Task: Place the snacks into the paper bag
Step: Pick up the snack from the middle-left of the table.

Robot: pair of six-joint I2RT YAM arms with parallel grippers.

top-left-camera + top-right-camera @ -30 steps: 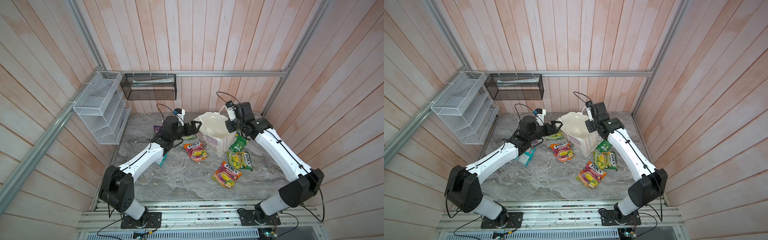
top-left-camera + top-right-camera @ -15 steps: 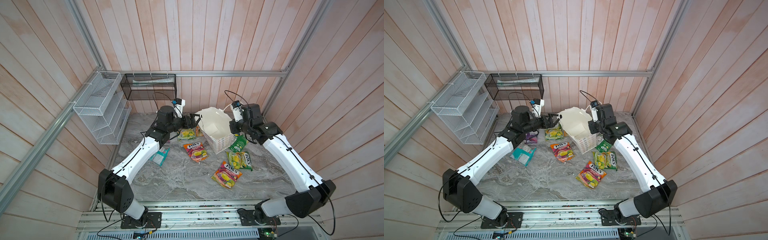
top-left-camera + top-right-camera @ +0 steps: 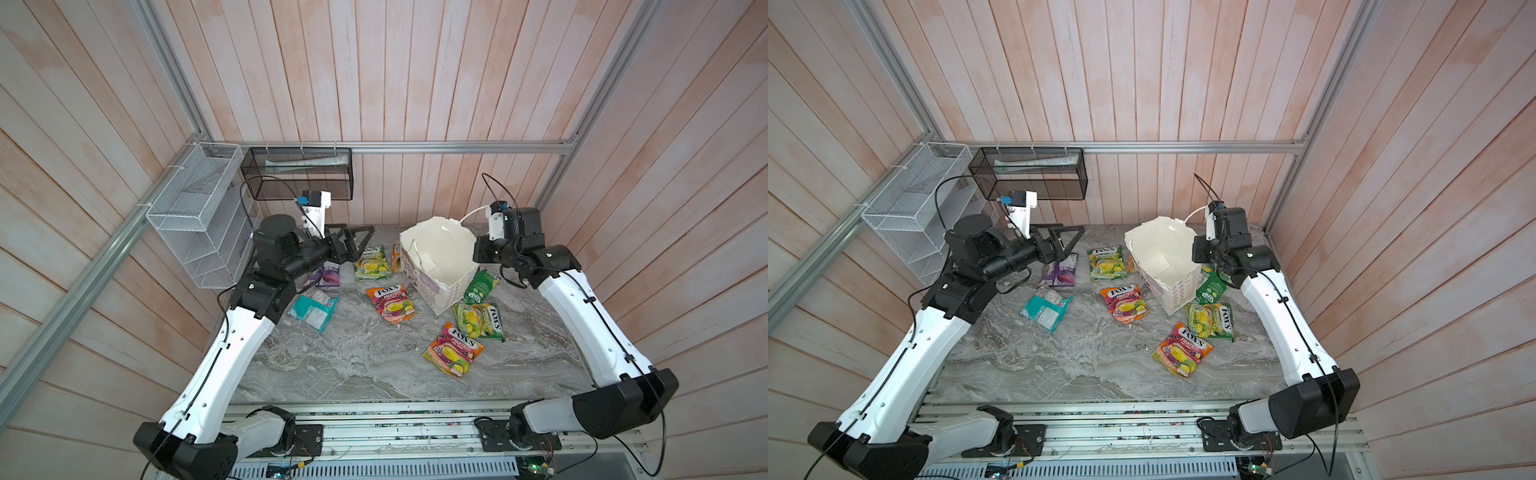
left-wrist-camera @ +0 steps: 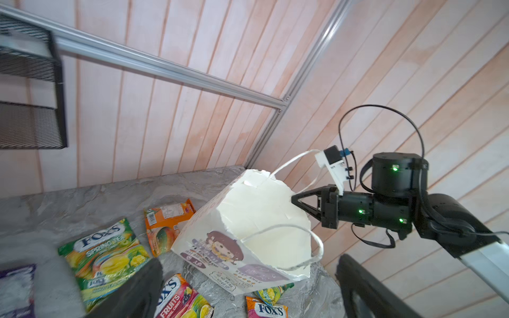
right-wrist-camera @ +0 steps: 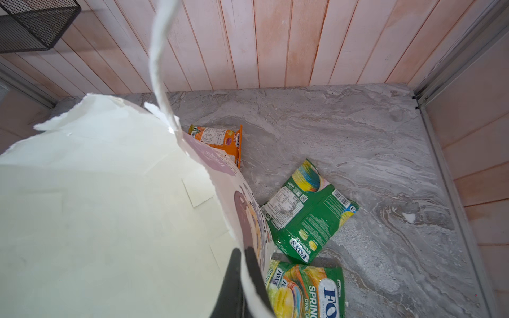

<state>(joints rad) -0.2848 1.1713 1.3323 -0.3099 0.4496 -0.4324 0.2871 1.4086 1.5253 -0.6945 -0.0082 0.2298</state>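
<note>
Pinching the paper bag (image 3: pixel 428 286) by its torn white rim, my right gripper (image 5: pixel 243 264) is clamped shut on the edge nearest its own arm. The bag stands tilted on the grey table (image 3: pixel 353 365), base toward the front of the rig, mouth leaning up and over toward the left arm. I can see nothing inside it. My left gripper (image 3: pixel 353 241) hangs empty, jaws spread wide, pointing across at the bag.

The next move, as I judge it, turns on the yellow-green Spring Tea pouch (image 3: pixel 372 264). It lies flat just ahead of and below those open jaws, between them and the bag, so the left arm is plainly the nearer one. Its long axis runs from the back wall toward the front of the table, with the FOX'S end at the back. The purple pouch (image 3: pixel 326 276) and the teal pouch (image 3: pixel 314 307) lie back beside the left arm, farther from the bag
</note>
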